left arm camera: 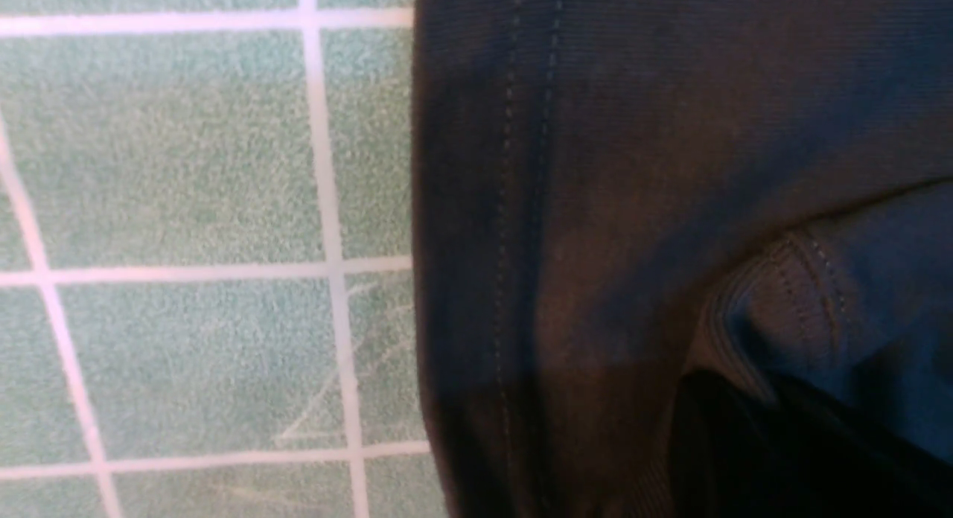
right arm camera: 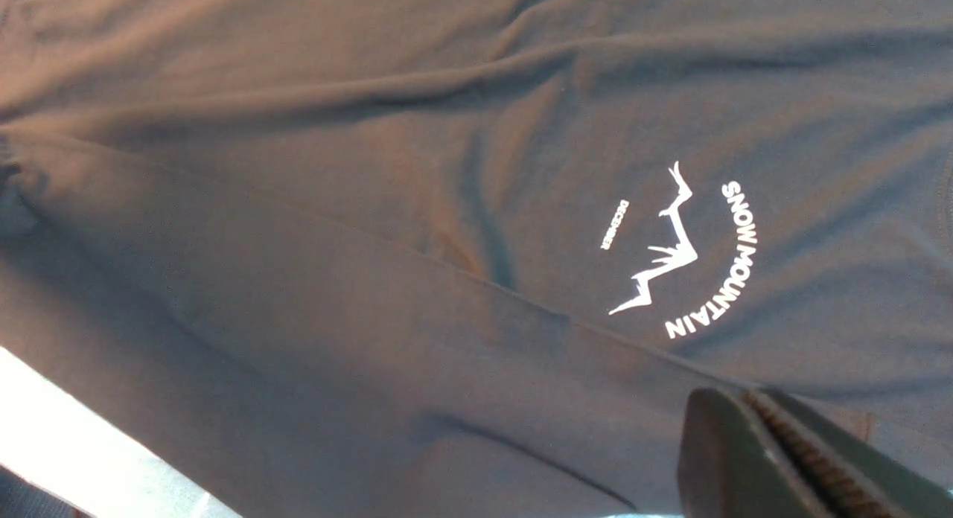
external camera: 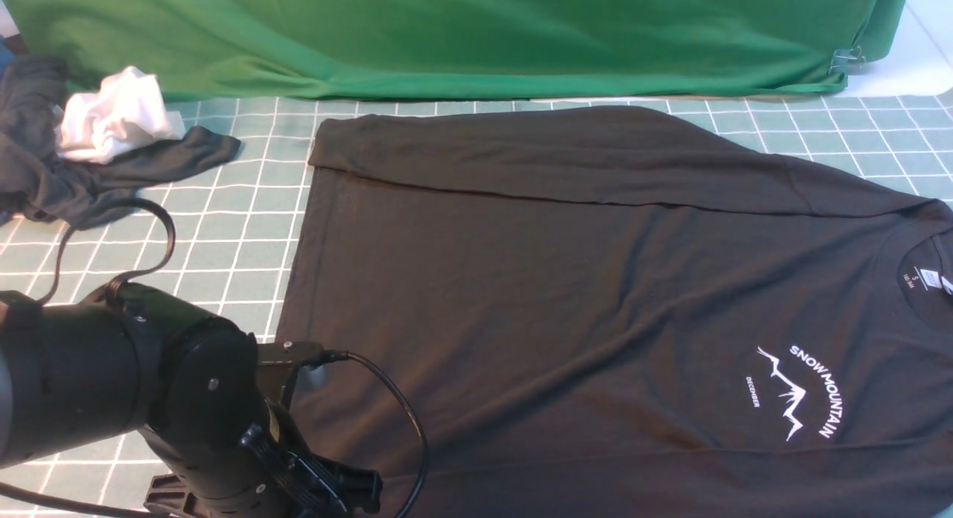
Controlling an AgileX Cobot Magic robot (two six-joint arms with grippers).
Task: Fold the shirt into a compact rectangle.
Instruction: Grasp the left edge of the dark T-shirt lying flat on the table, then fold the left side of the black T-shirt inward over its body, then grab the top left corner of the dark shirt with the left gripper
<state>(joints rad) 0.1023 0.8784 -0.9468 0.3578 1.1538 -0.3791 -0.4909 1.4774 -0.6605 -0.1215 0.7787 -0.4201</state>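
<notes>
The shirt [external camera: 566,295] lies flat on the gridded mat [external camera: 223,228], chest print [external camera: 800,391] up. Its long axis runs across in front of me, with the hem to my left and the collar to my right. The far sleeve is already laid over along the body's far edge. My left gripper [external camera: 327,484] is low at the near-left hem corner. Its wrist camera shows the stitched hem [left arm camera: 521,205] at the mat's edge with a cuff [left arm camera: 797,295] just beside it, and those fingers are closed. My right gripper [right arm camera: 782,458] hovers over the near side close to the print [right arm camera: 685,257], its jaws pressed together with no cloth visible between them. I judge the next move is the near sleeve or near edge, which would be folded away from me. My left hand is nearer the hem end and my right nearer the shoulder. A grey garment [external camera: 45,168] bunched with a white cloth [external camera: 112,123] sits well apart at far left. No box or tray is in view.
</notes>
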